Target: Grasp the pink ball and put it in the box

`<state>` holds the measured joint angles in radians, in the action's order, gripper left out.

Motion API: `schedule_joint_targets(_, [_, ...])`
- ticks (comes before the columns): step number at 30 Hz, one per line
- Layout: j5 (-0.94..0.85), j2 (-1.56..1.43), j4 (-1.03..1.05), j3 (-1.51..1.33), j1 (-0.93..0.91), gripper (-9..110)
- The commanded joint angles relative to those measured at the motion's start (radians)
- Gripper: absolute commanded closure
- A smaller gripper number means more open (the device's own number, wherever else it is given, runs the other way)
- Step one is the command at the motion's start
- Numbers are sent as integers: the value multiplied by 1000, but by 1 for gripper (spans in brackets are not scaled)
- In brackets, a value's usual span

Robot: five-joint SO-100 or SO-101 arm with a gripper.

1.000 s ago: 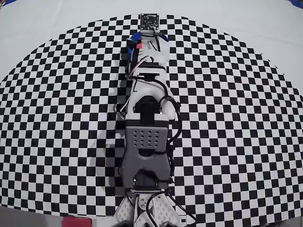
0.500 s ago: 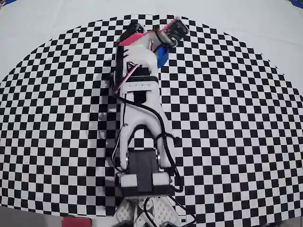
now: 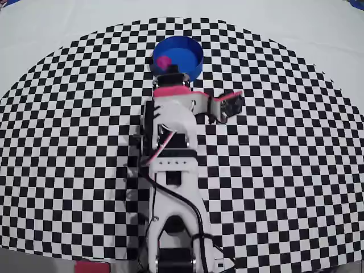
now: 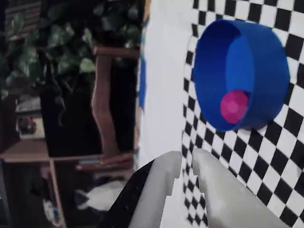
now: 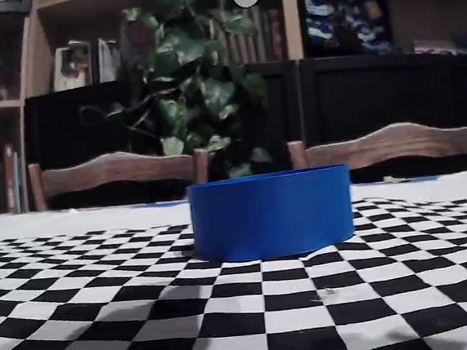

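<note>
The pink ball (image 3: 164,61) lies inside the box (image 3: 196,57), a round blue tub at the far end of the checkered mat, against its left wall in the overhead view. The wrist view shows the ball (image 4: 234,107) on the floor of the box (image 4: 270,61). My gripper (image 3: 172,73) sits just in front of the tub, rolled on its side. Its grey fingers (image 4: 164,180) stand almost together with nothing between them; the gripper (image 4: 186,159) is shut and empty. In the fixed view only the box (image 5: 271,213) shows; its wall hides the ball.
A pink-red block (image 3: 91,266) lies at the near edge beside the arm's base. The wrist camera (image 3: 228,104) sticks out to the right. White tabletop (image 3: 284,23) surrounds the mat. Chairs (image 5: 118,169), a plant and shelves stand beyond the table.
The arm has drawn back from over the tub toward the near edge and its wrist has rolled. The tub, covered before, now shows with the ball lying inside.
</note>
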<state>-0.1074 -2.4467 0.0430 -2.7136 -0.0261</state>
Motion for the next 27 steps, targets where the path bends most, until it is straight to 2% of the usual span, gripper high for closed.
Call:
schedule_joint_targets(1, [55, -224, 55, -135, 12, 101])
schedule_joint_targets(3, [60, -374, 98, -276, 0, 101])
schedule_joint_targets(7, [86, -540, 290, -371, -18, 101])
schedule_joint_targets(17, [115, -724, 650, -399, -29, 101])
schedule_joint_targets(27, [46, -804, 752, -399, -29, 101])
